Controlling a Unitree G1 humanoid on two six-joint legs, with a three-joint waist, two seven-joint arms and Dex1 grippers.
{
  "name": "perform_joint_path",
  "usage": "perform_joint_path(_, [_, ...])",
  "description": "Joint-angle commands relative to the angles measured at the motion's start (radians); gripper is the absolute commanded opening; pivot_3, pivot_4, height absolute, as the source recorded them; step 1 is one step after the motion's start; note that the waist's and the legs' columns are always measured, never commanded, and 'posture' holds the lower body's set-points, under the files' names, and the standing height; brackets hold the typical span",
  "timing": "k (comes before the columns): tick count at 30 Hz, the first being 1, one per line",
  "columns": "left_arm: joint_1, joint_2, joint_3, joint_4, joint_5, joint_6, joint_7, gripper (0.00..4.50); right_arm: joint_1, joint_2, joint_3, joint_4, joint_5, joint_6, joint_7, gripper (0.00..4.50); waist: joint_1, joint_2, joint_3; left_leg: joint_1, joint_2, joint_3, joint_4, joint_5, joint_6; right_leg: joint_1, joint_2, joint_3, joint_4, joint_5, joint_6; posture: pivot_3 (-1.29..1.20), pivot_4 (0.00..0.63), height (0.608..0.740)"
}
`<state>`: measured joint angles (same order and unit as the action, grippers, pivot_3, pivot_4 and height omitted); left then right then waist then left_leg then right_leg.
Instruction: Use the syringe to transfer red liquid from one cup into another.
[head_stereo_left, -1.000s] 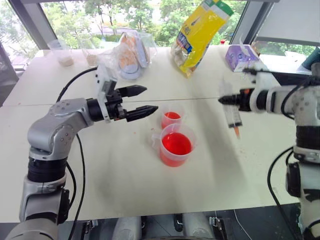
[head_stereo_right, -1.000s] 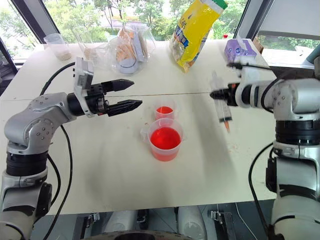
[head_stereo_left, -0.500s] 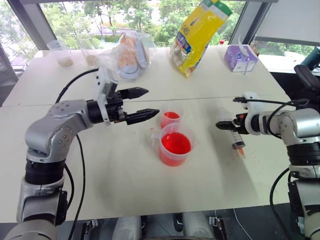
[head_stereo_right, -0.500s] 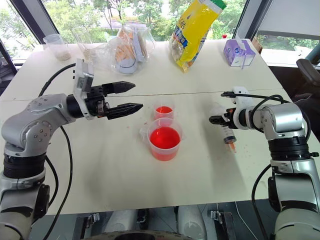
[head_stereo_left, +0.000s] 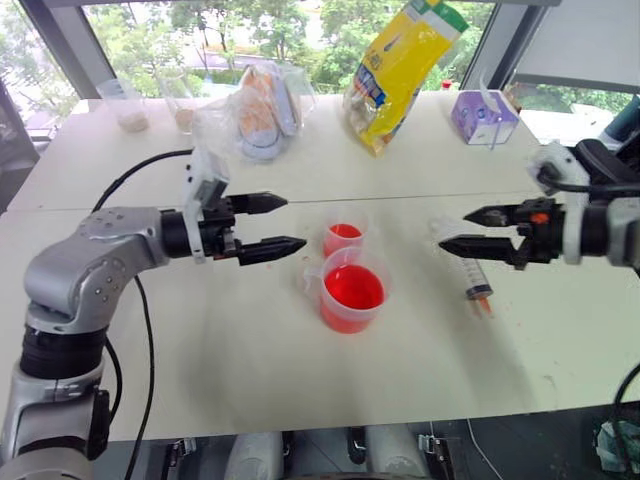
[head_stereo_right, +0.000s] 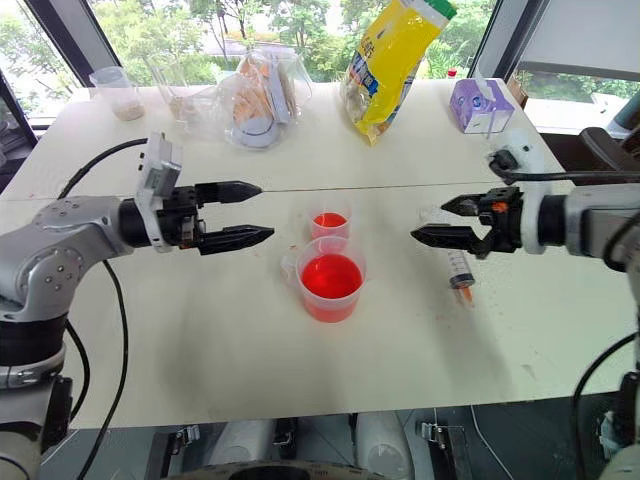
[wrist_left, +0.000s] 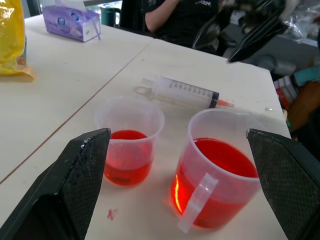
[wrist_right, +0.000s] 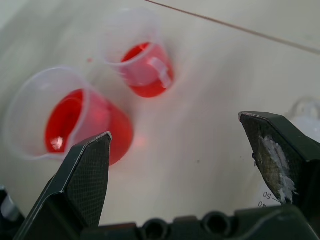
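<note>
Syringe work looks finished: the white table (head_stereo_left: 200, 350) bears the clear handled plastic beaker (head_stereo_left: 351, 292) of bright red liquid (head_stereo_left: 352, 287), close to the small plain clear cup (head_stereo_left: 342, 238) behind it. The clear graduated syringe (head_stereo_left: 470, 275) lies flat, right of both cups, under the spread, empty right gripper (head_stereo_left: 482, 231). The left gripper (head_stereo_left: 274, 222), also spread, hovers clear. A yellow snack bag (head_stereo_left: 398, 65) stands well behind, obstructing nothing.

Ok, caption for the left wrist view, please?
Between the open left gripper, a small cup and a handled beaker of red liquid, the syringe lying on the table behind.
</note>
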<state>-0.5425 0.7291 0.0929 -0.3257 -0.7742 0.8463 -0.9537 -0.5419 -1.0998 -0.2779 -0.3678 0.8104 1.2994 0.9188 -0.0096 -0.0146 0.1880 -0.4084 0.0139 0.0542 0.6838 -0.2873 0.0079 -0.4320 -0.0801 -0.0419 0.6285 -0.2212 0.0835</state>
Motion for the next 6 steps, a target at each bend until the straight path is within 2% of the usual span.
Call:
perform_joint_path(1, [0.004,0.022,0.029,-0.044,-0.03,0.004,-0.008,4.5,0.033,-0.028,-0.087,-0.051,0.058,-0.038,0.056,4.45,0.0,0.0,0.0,0.0,0.0,0.0,0.0,0.0,0.0,0.0,0.0,0.0,0.0,0.0,0.0,0.0,0.15,0.74])
perform_joint_path(6, [0.018,0.046,0.032,-0.057,-0.055,0.013,-0.019,4.5,0.073,-0.041,-0.116,-0.074,0.081,-0.068,0.064,4.45,0.0,0.0,0.0,0.0,0.0,0.0,0.0,0.0,0.0,0.0,0.0,0.0,0.0,0.0,0.0,0.0,0.15,0.74])
